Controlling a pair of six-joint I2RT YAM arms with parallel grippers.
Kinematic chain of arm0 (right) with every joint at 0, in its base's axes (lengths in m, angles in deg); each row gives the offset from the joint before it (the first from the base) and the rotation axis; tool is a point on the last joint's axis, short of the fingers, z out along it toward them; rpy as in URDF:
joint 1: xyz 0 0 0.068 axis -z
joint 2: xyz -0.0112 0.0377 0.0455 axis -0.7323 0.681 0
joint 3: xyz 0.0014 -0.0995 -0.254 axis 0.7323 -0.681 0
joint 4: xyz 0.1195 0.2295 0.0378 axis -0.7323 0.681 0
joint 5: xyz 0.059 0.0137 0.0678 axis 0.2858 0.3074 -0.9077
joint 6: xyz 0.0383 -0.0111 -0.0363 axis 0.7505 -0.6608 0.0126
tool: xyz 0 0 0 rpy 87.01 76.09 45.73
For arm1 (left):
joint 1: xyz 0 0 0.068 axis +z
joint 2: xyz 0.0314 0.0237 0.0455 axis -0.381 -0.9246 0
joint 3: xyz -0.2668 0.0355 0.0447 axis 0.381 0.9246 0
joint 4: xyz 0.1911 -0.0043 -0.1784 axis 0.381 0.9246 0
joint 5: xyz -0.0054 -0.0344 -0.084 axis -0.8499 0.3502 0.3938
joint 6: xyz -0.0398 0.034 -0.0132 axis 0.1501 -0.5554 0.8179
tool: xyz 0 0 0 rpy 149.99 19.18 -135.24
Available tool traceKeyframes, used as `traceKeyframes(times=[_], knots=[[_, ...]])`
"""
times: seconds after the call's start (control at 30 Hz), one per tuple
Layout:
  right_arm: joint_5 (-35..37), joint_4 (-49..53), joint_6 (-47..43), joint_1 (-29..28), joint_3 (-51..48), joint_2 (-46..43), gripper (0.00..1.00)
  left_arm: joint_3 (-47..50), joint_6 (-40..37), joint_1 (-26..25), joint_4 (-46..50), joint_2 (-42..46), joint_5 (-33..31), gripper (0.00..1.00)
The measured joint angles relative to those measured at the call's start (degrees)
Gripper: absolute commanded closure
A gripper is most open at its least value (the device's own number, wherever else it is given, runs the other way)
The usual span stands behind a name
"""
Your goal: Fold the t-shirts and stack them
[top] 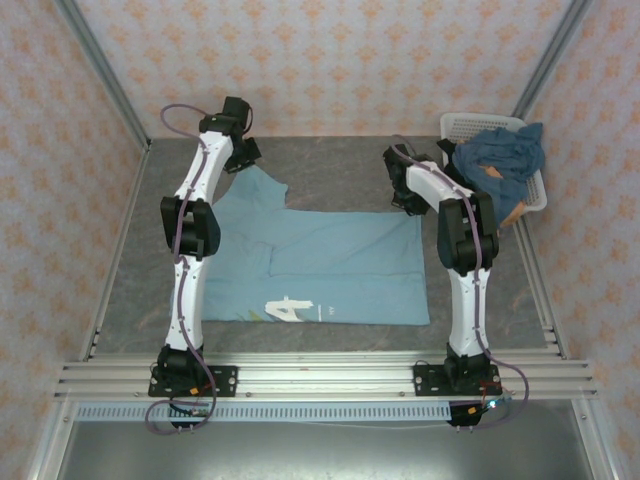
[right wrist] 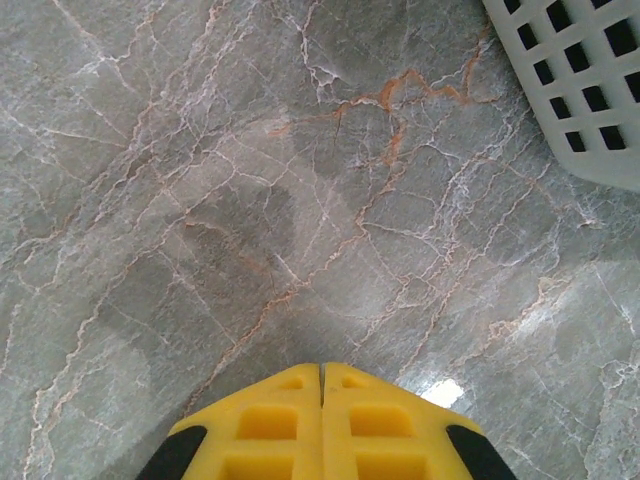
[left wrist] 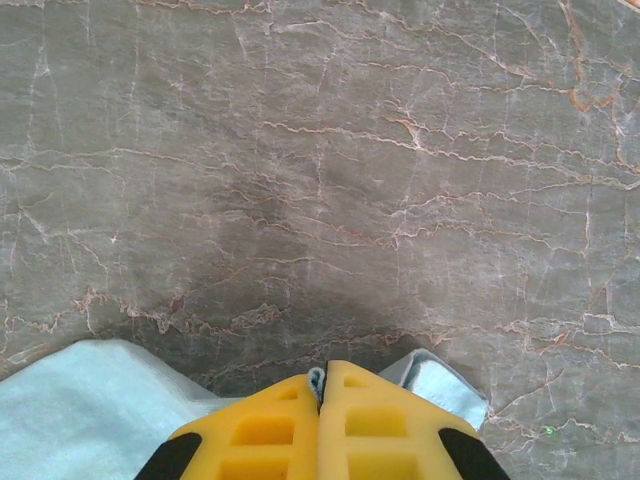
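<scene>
Sky-blue t-shirt (top: 340, 260): large white print (top: 285, 311) by near edge, one character resembling "A"; remainder illegible

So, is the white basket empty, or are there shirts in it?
Not empty. A crumpled slate-blue t-shirt is heaped in the basket and hangs over its rim, with orange cloth showing at its edge.
</scene>
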Motion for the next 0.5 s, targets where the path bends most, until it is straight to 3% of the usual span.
traceKeyframes(times=[0.23,0.5], knots=[[-2.2,0.3,-1.5,0.0,-0.7,-3.3,0.98,10.7,0.0,0.0,0.7,10.1,0.2,1.00],[-5.0,0.1,-2.4,0.0,-8.1,-12.7,0.98,35.6,-0.2,0.0,0.3,32.1,1.5,1.00]])
